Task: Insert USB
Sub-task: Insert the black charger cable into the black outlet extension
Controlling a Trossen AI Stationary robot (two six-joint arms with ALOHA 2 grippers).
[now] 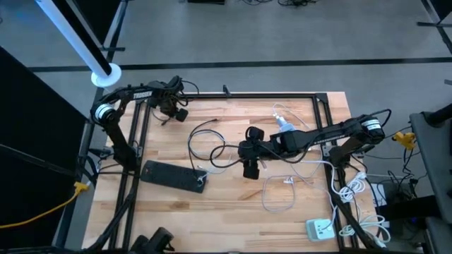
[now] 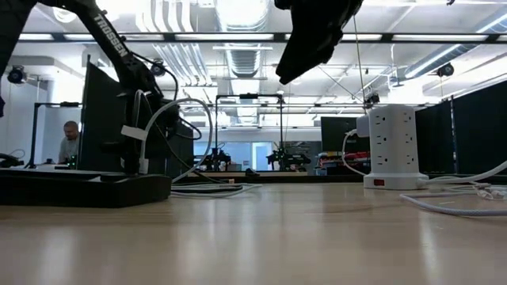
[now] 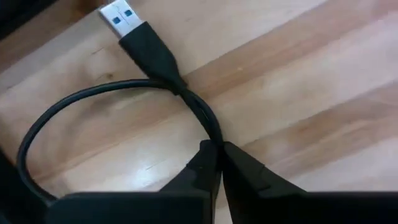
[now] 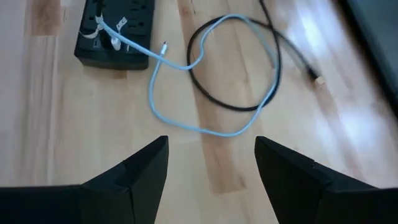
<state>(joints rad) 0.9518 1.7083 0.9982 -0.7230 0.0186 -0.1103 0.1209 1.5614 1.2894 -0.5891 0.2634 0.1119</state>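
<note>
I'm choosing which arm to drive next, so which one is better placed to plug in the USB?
Probably the left. The left gripper is shut on the black USB cable just behind its plug. The right gripper hangs open and empty over the table.

Black USB cable (image 3: 149, 53), blue-tongued plug.

Grey concrete floor (image 1: 282, 42) beyond the pale butcher-block wooden table (image 1: 233, 219). Long fluorescent ceiling strips (image 2: 238, 37) glowing overhead, silver ducts (image 2: 242, 55) between them. Black partition panels (image 2: 475, 127) at one side; seated person (image 2: 70, 142) far off.
</note>
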